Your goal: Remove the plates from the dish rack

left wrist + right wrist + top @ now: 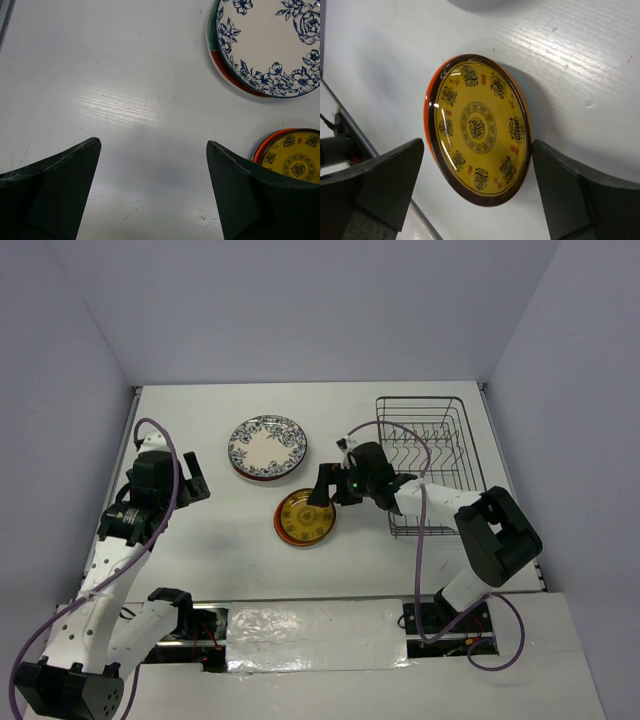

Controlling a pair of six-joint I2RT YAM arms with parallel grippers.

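Yellow-orange glaze with a dark brown rim and rings of printed characters marks the small plate (477, 130), which lies on top of an orange-red plate just left of the dish rack (420, 399). The right hand (477, 145) hangs over it with its fingers spread wide, one to each side of the plate and gripping nothing. Further left of the dish rack, and a little to the rear, sits a stack topped by the white plate with the dark-blue floral rim (266, 445). A mottled teal-and-red plate (225, 70) shows under its edge, and whether more plates lie inside the stack cannot be told. The left hand (152, 144) is well to the left of the dish rack, beyond the stack, with its fingers fully apart over bare worktop.

Between the dark wire tines of the dish rack no plate is visible from above, so the unloading looks finished or nearly so. What is left, at most, seems to be lifting the right arm away. All the plates are round, glossy ceramic, while the worktop is slightly shiny and faintly scuffed.
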